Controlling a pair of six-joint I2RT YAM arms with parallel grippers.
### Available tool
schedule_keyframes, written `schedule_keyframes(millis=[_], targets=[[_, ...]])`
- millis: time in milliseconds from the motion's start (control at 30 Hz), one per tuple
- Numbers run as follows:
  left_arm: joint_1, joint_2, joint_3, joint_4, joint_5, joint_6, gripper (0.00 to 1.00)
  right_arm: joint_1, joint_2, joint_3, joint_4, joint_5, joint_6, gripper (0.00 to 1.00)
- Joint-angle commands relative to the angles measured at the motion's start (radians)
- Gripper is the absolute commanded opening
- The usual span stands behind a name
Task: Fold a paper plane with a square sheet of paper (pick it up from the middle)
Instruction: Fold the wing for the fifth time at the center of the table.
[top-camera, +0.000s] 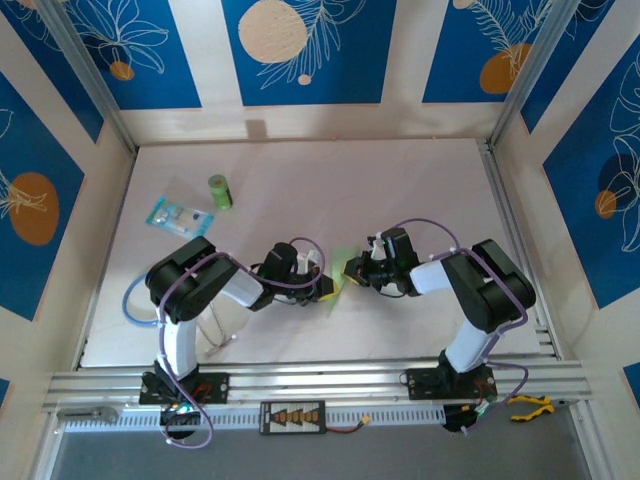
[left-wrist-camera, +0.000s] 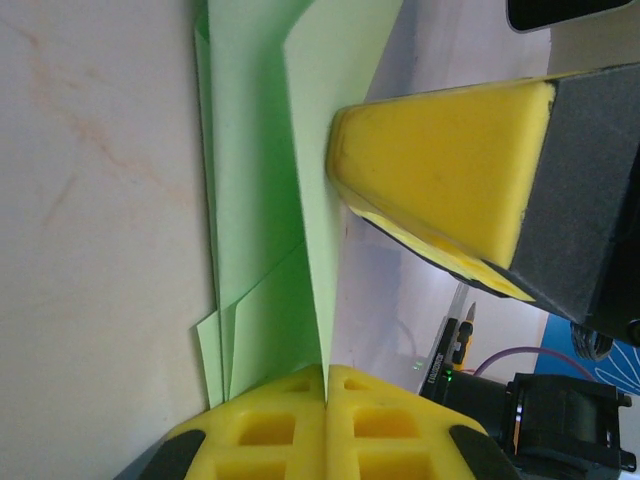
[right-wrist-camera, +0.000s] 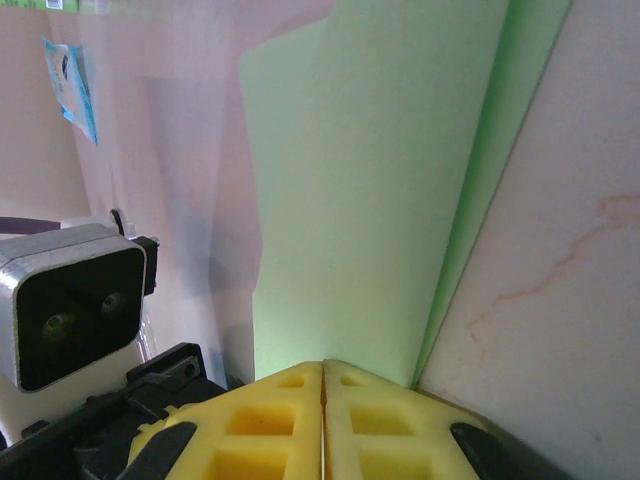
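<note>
The pale-green sheet of paper (top-camera: 343, 266) lies at the table's middle, folded into several layers, with one flap standing upright. My left gripper (top-camera: 328, 288) comes in from the left and is shut on the lower edge of that flap (left-wrist-camera: 305, 200); its yellow fingers (left-wrist-camera: 270, 430) are pressed together. From the right, my right gripper (top-camera: 356, 272) is shut on the same paper (right-wrist-camera: 370, 200), its fingers (right-wrist-camera: 380, 425) closed with the flap rising out of them. The right gripper's yellow finger (left-wrist-camera: 440, 170) touches the flap in the left wrist view. The folded layers (left-wrist-camera: 250, 320) are held up between the two grippers.
A small green cylinder (top-camera: 219, 191) and a clear blue-printed packet (top-camera: 179, 214) lie at the back left; the packet (right-wrist-camera: 70, 85) also appears in the right wrist view. A blue cable loop (top-camera: 135, 300) lies by the left arm. Walls enclose the table.
</note>
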Motion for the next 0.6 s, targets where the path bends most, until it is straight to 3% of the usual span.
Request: schedule_keyframes(millis=[0, 200, 333, 567], targets=[[0.018, 0.018, -0.009, -0.109, -0.037, 0.043, 0.0, -0.006, 0.025, 0.024, -0.004, -0.016, 0.003, 0.1], [0.021, 0.007, -0.015, -0.132, -0.047, 0.06, 0.01, -0.003, 0.047, 0.041, -0.067, -0.001, 0.0, 0.1], [0.019, -0.035, -0.027, -0.197, -0.057, 0.113, 0.12, 0.0, 0.049, 0.059, -0.137, 0.022, -0.005, 0.09], [0.005, -0.09, -0.021, -0.336, -0.017, 0.223, 0.18, 0.003, 0.051, 0.067, -0.162, 0.032, 0.004, 0.09]])
